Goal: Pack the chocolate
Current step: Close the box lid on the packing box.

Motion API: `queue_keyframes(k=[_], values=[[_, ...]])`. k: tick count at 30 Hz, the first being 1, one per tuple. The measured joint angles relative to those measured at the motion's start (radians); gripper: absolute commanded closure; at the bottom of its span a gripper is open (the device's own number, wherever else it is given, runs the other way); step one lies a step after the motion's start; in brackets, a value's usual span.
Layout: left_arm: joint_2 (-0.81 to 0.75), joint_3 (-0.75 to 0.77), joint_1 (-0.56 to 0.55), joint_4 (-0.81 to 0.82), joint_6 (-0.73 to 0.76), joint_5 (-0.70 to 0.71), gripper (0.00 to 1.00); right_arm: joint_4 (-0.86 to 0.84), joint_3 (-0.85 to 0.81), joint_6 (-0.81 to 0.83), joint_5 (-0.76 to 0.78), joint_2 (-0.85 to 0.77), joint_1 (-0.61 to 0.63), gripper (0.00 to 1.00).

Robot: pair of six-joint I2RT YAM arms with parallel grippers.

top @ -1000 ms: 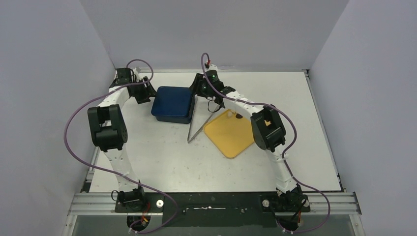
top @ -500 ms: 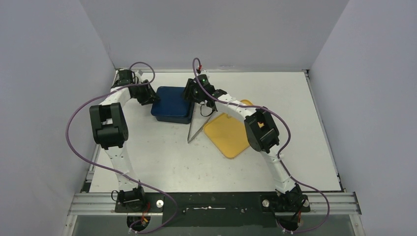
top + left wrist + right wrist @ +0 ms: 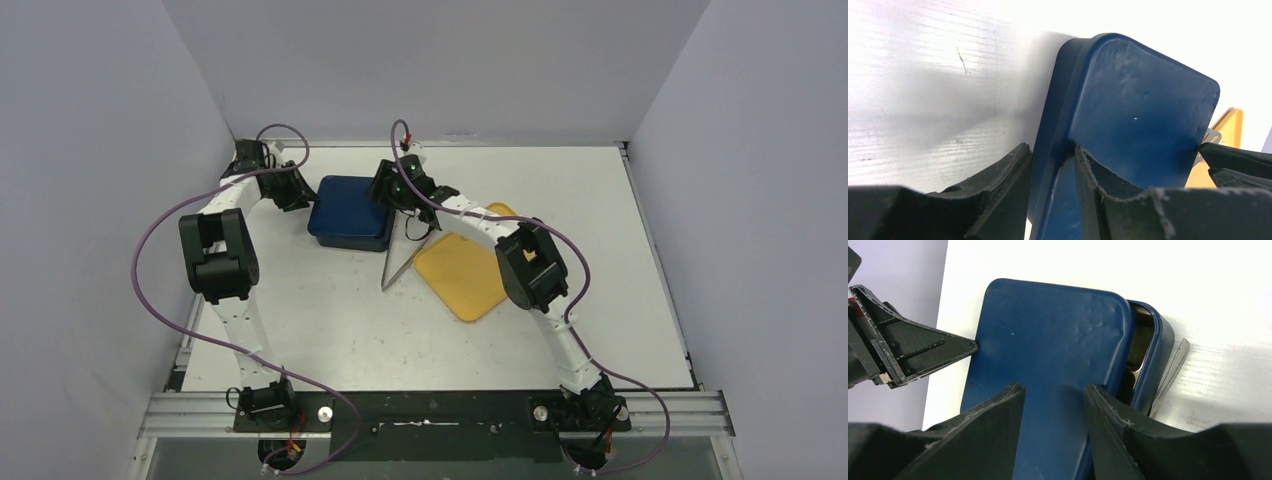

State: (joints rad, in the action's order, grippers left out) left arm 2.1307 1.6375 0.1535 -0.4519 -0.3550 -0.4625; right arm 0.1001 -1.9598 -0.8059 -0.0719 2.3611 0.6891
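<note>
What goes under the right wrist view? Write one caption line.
Right gripper open above skewed blue lid, its box gaping on one side; left gripper touching the lid's edge, tongs alongside.

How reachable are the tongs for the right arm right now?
Probably yes: the tongs lie uncovered on the table right beside the right gripper, whose open fingers sit over the lid. Nothing seems to block the short move across.

Top view: bright, even, diffuse light; sharp; only faint shadows on table (image 3: 330, 320).
Left wrist: far table blown out white; blue box (image 3: 1138, 115) throws a soft shadow leftward; left gripper (image 3: 1050, 150) slightly blurred.
Right wrist: table overexposed; right gripper (image 3: 1054, 387) soft near the bottom edge.
</note>
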Motion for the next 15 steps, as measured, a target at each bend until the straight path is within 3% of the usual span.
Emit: queue_keyframes(k=[15], values=[[0.000,0.000,0.000,0.000,0.000,-0.004,0.65,-0.120,0.130,-0.003,0.034,-0.054,0.006,0.55]])
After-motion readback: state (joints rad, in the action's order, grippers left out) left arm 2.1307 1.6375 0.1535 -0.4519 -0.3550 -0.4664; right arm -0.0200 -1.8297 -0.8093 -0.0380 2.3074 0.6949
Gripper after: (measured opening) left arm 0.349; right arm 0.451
